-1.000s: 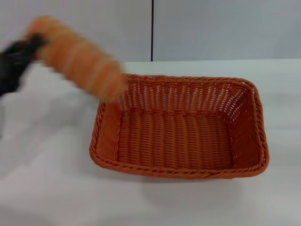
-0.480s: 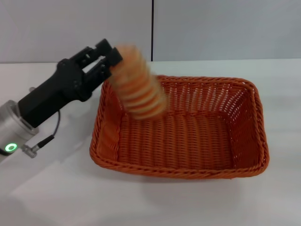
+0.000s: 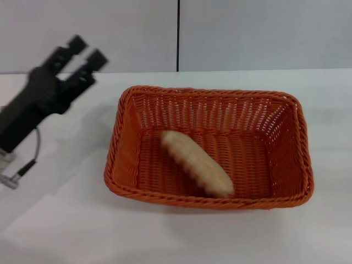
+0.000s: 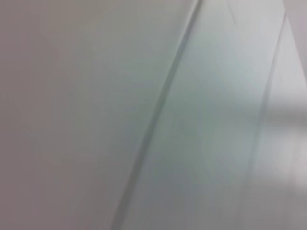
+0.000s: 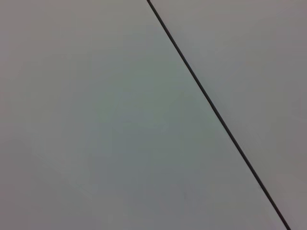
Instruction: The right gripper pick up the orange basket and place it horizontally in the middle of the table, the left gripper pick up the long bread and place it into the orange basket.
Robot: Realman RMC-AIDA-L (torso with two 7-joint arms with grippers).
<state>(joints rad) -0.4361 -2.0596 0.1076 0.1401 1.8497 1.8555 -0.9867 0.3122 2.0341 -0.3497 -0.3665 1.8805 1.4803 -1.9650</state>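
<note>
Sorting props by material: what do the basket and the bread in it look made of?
The orange basket looks like woven plastic wicker: uniform colour, open weave, braided rim. The long bread looks like moulded foam or plastic, matte cream with regular ridges; which one is unclear.

The orange basket [image 3: 209, 151] stands in the middle of the bench [image 3: 66, 220], and its sloping walls block any low pass across it. The long bread [image 3: 196, 163] lies diagonally on its floor. The left pincer [image 3: 82, 52] hangs beside its left rim, fingers apart. The bench around is bare.
</note>
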